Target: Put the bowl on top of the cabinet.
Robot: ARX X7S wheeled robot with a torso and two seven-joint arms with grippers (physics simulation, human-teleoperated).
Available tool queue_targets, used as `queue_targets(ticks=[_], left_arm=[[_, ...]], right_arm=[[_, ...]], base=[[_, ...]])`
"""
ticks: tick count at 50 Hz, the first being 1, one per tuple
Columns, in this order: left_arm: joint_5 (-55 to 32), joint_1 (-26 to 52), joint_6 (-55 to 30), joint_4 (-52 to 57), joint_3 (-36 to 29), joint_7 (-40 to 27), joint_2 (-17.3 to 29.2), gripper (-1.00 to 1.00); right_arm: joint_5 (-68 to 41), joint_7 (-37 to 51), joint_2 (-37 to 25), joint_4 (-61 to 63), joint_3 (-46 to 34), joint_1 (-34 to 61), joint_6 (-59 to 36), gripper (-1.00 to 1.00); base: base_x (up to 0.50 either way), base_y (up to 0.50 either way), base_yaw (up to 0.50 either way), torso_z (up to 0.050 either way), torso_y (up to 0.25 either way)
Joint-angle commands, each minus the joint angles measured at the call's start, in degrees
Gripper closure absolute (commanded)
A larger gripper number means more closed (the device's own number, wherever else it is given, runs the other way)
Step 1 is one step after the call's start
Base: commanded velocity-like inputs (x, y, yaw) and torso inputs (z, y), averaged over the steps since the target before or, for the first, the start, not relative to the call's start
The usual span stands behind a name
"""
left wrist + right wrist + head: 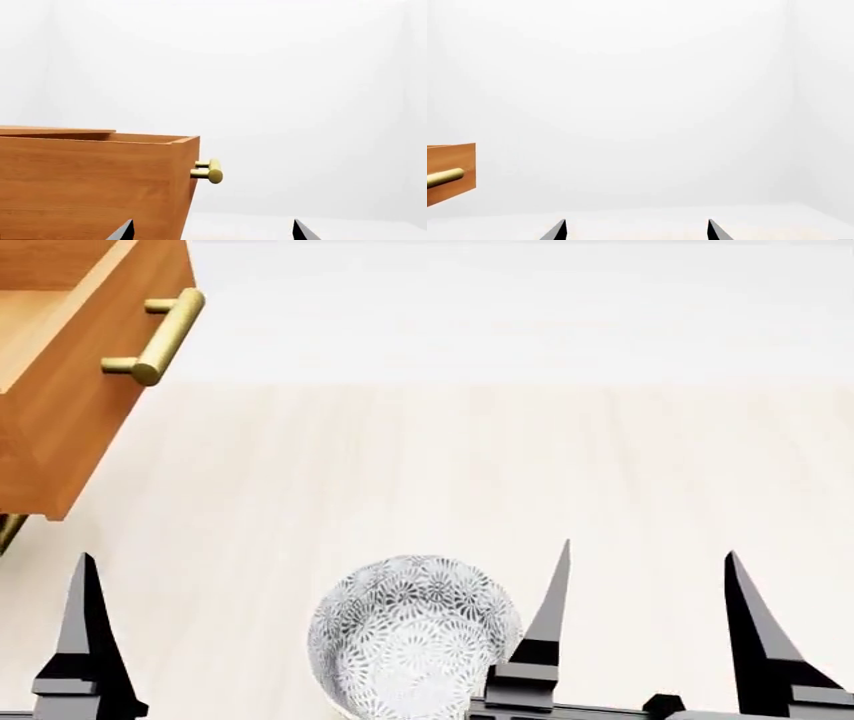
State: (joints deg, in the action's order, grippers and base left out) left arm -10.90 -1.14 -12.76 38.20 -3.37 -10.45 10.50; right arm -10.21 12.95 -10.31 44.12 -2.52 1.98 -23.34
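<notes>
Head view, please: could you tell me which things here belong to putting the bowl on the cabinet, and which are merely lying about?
Belongs to the job:
- bowl, on the pale tabletop near the robot
- cabinet, at the left with a drawer pulled open
- right gripper, open beside the bowl
- left gripper, open

Lying about:
- nothing else shows on the tabletop

Bare simulated room, not any real home or kitchen.

Blank white walls [640,75] all round, pale wood-grain tabletop [507,470], and just a honey-brown cabinet [67,390] with a brass bar handle [160,335] far left. Flat, shadowless render look throughout.
</notes>
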Motion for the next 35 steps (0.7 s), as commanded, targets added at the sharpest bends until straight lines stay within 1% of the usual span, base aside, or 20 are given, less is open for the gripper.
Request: queue_targets(ticks=[1,2,4,6,11,35], left_arm=[[1.36,-1.12,-0.89,0.86,0.57,0.05,-0.9,-1.0],[1.28,-1.14,-0.97,1.07,0.56,-0.01,-0.84,-1.0],[1.17,-1.15,-0.72,0.84,0.58,-0.08,-0.77,-1.0],[1.15,-1.08,-0.81,0.88,0.46,-0.2,-0.69,-1.0],[1.14,-1.11,-0.56,0.67,0.19,-0.4,-0.47,-1.0],[0.78,-1.1,-0.71,0.88,-0.62,-1.62,0.56,-1.0]], right_arm=[[0.46,-0.63,1.14,1.2,1.29,-1.04,-1.2,-1.0],[0.37,-0.62,1.11,1.2,1.37,-1.12,-0.82,-1.0],[3.16,0.04,-0.3,1.74,-0.48,-0.67,-3.4,-1.0],[2.11,-0.72,-0.41,1.9,-0.49,-1.02,-2.42,-1.0],[3.35,-0.18,-1.06,2.4,-1.58,-0.61,-3.71,-1.0],[1.88,0.61,-1.66,2.47,-1.54,-0.64,-3.72,-1.0]], base=[[0.0,0.0,0.0,0.0,0.0],[0.0,0.0,0.0,0.0,0.0],[0.0,0.11,0.0,0.0,0.0],[0.0,0.5,0.0,0.0,0.0],[0.0,0.5,0.0,0.0,0.0],[0.0,0.5,0.0,0.0,0.0]])
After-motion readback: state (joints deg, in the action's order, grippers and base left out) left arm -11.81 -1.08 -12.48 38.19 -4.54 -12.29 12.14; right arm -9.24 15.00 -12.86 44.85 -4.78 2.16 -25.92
